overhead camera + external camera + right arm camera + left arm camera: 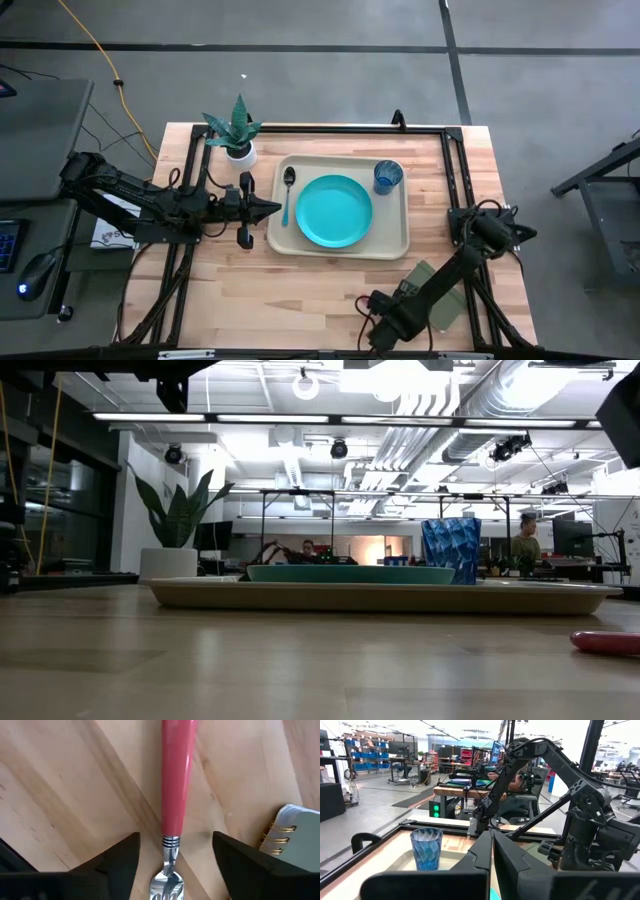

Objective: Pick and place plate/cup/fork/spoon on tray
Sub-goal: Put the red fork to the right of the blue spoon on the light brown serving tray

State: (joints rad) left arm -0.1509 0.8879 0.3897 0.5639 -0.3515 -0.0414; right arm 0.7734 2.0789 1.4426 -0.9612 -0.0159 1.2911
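Observation:
The beige tray point(395, 240) lies mid-table. On it are the teal plate point(334, 211), the blue cup point(388, 176) in its far right corner and the blue-handled spoon point(288, 192) along its left side. My left gripper point(277, 209) is shut and empty at the tray's left rim; the left wrist view shows its shut fingers point(492, 855) with the cup point(426, 847) beyond. My right gripper point(172, 855) points down, open, near the table's front edge. Its fingers stand on either side of the red-handled fork point(175, 780), which lies flat on the wood; they are level with its neck point(170, 842).
A white pot with a green plant point(238, 135) stands by the tray's far left corner. An olive-green spiral notebook point(297, 835) lies next to the fork, near the table's front right. In the low view the fork's handle end point(605, 643) shows in front of the tray point(380, 596).

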